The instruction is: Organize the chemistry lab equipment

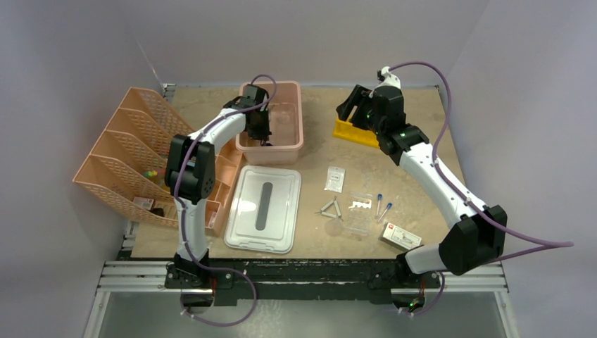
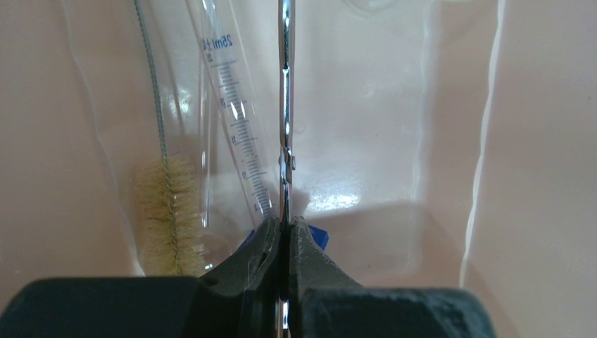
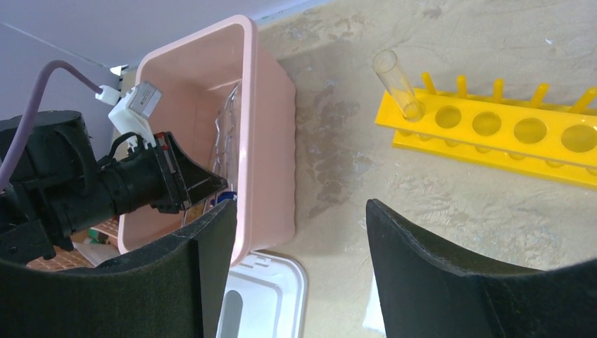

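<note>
Two claws are noted, in different states. Left claw point(image 2: 284, 236) is pinched tight on a thin metal strip point(image 2: 284, 105), which runs straight out from between the pads and is seen edge-on. Whether it is tongs or a clamp cannot be told from this angle. Claw and strip sit inside the pink tub point(image 1: 271, 155), at the far middle of the table. Beside the strip in the tub lie a marked measuring tube point(image 2: 236, 120) and a bristle brush point(image 2: 166, 215) on a twisted wire stem. Judged handling: the strip is light, stiff and somewhat springy, with a polished, slippery face. A narrow pinch may let it pivot, so a hold near its middle or at a joint suits better than one at the tip. Right claw point(image 3: 300, 211) stands partly open and holds nothing, hovering over the table between the tub and the yellow rack point(image 3: 493, 151). One glass tube point(image 3: 396, 81) stands tilted in the rack's end hole. Glass is judged light, smooth and brittle: take it on the upper wall, gently, and lift along its axis. Unsorted on the near table: a wire triangle point(image 1: 329, 208), a round dish point(image 1: 336, 227) and two blue-capped vials point(image 1: 384, 205).
</note>
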Robot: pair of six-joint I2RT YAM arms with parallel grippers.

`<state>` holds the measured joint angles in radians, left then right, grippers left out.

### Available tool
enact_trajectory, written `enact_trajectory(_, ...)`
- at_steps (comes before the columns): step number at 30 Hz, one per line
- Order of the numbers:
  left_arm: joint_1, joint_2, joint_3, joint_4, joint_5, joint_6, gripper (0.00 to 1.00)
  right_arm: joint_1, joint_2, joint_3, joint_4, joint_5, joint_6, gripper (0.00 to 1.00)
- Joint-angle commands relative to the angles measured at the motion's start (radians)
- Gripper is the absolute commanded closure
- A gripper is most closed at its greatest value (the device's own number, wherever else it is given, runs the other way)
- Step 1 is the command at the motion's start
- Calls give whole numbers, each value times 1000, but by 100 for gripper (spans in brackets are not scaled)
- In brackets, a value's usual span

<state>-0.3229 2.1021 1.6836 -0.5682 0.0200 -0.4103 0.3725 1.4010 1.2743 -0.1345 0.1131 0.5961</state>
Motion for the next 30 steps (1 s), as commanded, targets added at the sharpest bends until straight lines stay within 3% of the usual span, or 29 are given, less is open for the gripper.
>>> enact_trajectory(1,-4,-33,49,-87,25,-35,100,-3,-42,1,0,20,21,31)
enact_trajectory(9,-2,-15,73,-149,18,-47,98,-3,-41,-6,-3,2,32,31)
enact_trajectory(15,-4,-13,114,-150,-30,-47,75,-4,-48,-7,-15,8,25,32)
enact_trajectory(23,-4,-103,190,-142,-72,-26,62,-4,-56,-19,-86,8,-47,30)
enact_trajectory(30,-10,-284,68,-5,-34,-8,55,-2,-34,-54,-216,-65,-251,28)
